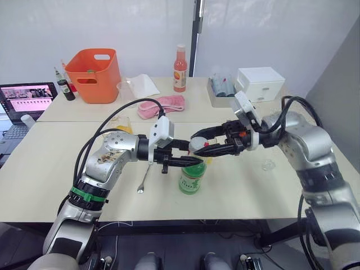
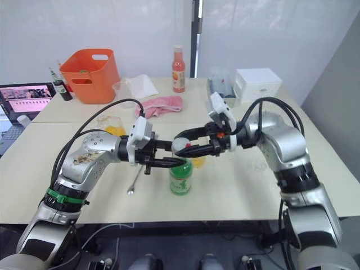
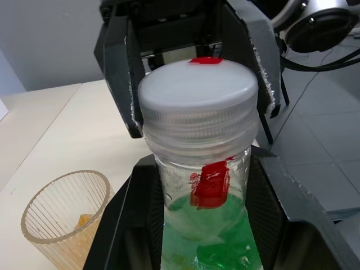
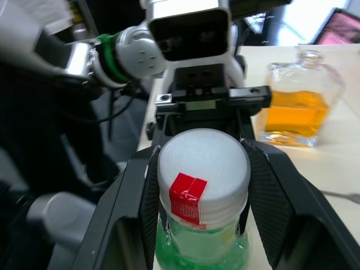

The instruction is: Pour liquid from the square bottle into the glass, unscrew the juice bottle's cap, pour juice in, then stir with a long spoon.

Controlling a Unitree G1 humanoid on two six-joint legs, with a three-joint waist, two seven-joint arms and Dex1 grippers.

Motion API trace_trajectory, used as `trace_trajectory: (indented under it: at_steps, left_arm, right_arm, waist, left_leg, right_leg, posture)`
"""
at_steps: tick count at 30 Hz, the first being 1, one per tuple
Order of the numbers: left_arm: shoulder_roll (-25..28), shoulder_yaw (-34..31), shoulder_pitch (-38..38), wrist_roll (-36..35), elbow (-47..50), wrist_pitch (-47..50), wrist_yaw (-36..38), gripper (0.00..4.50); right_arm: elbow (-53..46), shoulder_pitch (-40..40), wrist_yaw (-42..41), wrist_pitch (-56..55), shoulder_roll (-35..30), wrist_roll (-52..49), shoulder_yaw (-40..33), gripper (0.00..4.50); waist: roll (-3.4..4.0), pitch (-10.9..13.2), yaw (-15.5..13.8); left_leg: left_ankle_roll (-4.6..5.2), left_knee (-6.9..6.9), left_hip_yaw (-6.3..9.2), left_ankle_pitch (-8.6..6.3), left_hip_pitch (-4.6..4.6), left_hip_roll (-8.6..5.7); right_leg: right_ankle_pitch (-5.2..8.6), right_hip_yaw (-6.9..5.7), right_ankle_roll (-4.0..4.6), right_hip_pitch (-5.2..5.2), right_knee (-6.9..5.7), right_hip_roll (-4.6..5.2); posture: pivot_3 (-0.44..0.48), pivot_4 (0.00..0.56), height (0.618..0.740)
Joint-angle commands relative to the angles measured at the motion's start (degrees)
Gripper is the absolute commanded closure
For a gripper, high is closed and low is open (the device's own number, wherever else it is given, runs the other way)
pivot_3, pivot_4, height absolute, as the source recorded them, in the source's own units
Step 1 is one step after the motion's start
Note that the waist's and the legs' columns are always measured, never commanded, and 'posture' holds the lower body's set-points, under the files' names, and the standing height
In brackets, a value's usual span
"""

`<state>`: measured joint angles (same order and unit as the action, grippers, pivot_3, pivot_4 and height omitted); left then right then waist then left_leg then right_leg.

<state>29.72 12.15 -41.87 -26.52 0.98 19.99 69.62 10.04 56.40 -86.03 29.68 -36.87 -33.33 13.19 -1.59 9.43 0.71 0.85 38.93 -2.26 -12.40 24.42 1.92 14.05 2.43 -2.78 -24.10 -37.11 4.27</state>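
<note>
Over on the left, one long spoon [image 1: 144, 179] lies flat on the table [image 1: 50, 169], and one square bottle [image 4: 298, 109] holding orange liquid [image 4: 295, 115] sits mostly hidden behind the left arm. The left gripper [image 1: 188, 160] pinches the neck of the single juice bottle [image 1: 192, 179], upright near the table's front edge. At its 12 o'clock, the white cap [image 3: 197, 93]; the right gripper [image 1: 203, 144] clamps its sides. One ribbed glass [image 3: 64, 216], cut off, stands just beside it.
</note>
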Motion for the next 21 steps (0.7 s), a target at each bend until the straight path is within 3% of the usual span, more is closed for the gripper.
trace_trajectory:
  at_steps: [1, 4, 6, 11, 16, 21]
  left_arm:
    - [1.6, 1.35, 0.98, 3.54, -0.69, 0.15, 0.22, 3.0]
    - [1.54, 1.28, 1.0, 3.61, -0.74, 0.09, 0.04, 3.0]
    - [1.41, 1.12, 0.98, 3.68, -0.86, 0.08, -0.24, 3.0]
    - [1.21, 0.73, 0.7, 4.6, -2.19, -0.7, -1.57, 3.0]
    - [1.1, 0.23, 0.7, 4.67, -2.22, -0.71, -2.32, 3.0]
    - [0.72, -0.14, 0.57, 4.46, -2.59, -0.5, -3.08, 3.0]
  right_arm:
    - [11.3, 6.83, -6.36, -4.48, 1.84, 0.45, 3.31, 2.79]
    - [15.13, 9.48, -6.47, -6.53, 1.63, -0.7, 5.93, 2.79]
    - [15.99, 10.26, -6.47, -6.46, 1.28, -1.63, 6.59, 1.69]
    - [8.98, 7.62, -4.68, -1.72, -0.25, -4.38, 0.1, 0.1]
    - [-13.04, -3.7, 11.23, 9.34, -3.67, -10.93, -11.7, 0.05]
    - [-35.03, -14.58, 38.66, 22.15, -2.37, -10.66, -18.16, 0.05]
  waist:
    - [0.0, 0.0, 0.03]
    - [0.0, 0.0, 0.0]
    - [0.0, 0.0, -0.01]
    - [0.01, 0.0, -0.19]
    - [0.0, 0.0, -0.53]
    - [0.02, -0.01, -0.42]
  left_leg:
    - [0.0, 0.0, -0.01, 0.0, 0.01, 0.0]
    - [0.0, 0.01, 0.0, 0.0, 0.0, 0.01]
    - [0.0, 0.02, 0.0, 0.0, -0.01, 0.01]
    - [-0.01, 0.03, -0.01, 0.0, -0.01, 0.01]
    - [-0.01, 0.02, 0.05, 0.0, 0.02, 0.0]
    - [-0.01, 0.03, 0.06, 0.01, -0.03, 0.02]
  right_leg:
    - [0.0, 0.01, 0.0, -0.01, 0.01, 0.01]
    - [-0.01, 0.0, 0.01, -0.03, -0.03, 0.02]
    - [-0.01, -0.01, 0.01, -0.01, -0.03, 0.03]
    - [-0.02, 0.0, 0.02, -0.03, -0.09, 0.04]
    - [-0.01, -0.02, 0.02, -0.02, -0.06, 0.07]
    - [-0.02, 0.04, 0.03, -0.02, -0.12, 0.08]
  posture:
    - [0.0, 0.15, 0.715]
    - [0.0, 0.15, 0.715]
    - [0.0, 0.15, 0.715]
    - [0.0, 0.15, 0.715]
    - [0.0, 0.15, 0.715]
    - [0.0, 0.15, 0.715]
